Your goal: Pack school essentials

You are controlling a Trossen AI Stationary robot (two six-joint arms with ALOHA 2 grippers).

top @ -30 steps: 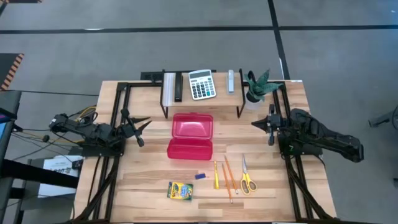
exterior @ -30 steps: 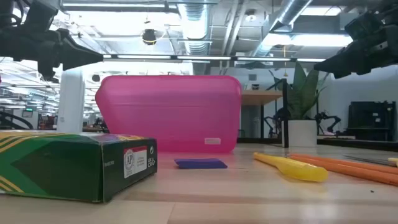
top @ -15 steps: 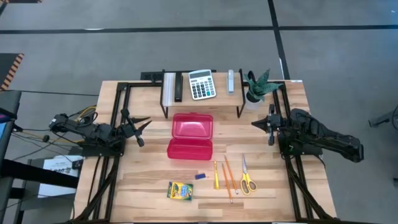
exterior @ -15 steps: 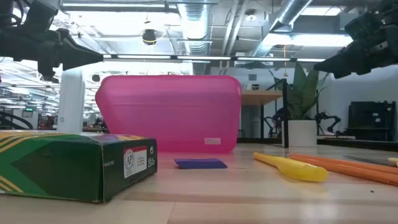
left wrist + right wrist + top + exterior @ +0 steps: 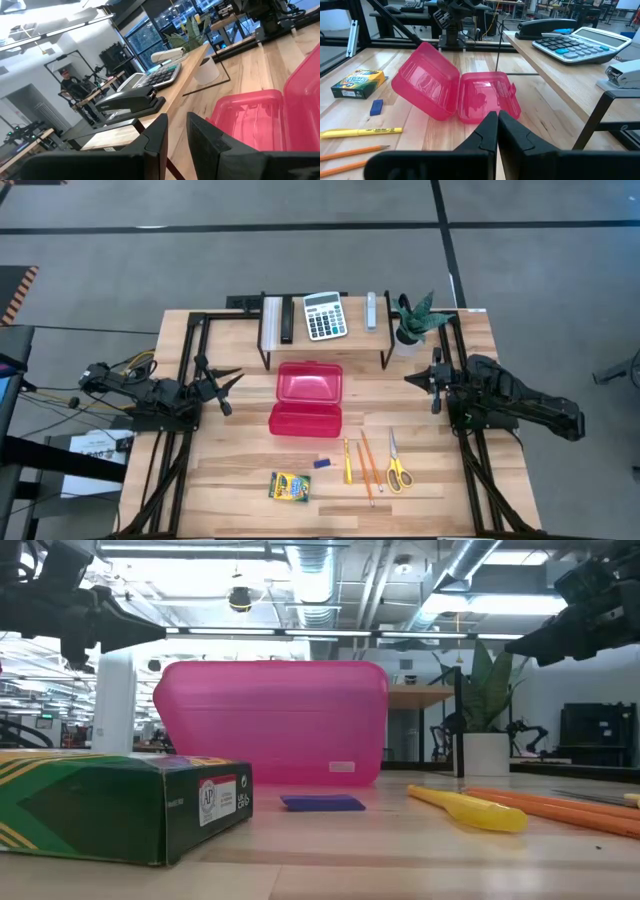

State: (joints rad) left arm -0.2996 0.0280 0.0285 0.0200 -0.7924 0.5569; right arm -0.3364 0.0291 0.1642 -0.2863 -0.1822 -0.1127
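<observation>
Left gripper [image 5: 232, 377] hung at tabletop's left edge, jaws nearly together, right gripper [image 5: 413, 379] at right edge, jaws together, crayon box [image 5: 289, 486], pencils [image 5: 366, 464], scissors [image 5: 397, 465] lay near front edge.

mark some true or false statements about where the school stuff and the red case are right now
1. The red case lies open on the table. True.
2. The crayon box is inside the case. False: it lies on the table, apart from the case, nearer the front edge.
3. The scissors lie beside the pencils. True.
4. The right gripper holds the blue eraser. False: it is shut on nothing and hangs beside the case; the eraser lies on the table.
5. The calculator sits on the raised shelf. True.
</observation>
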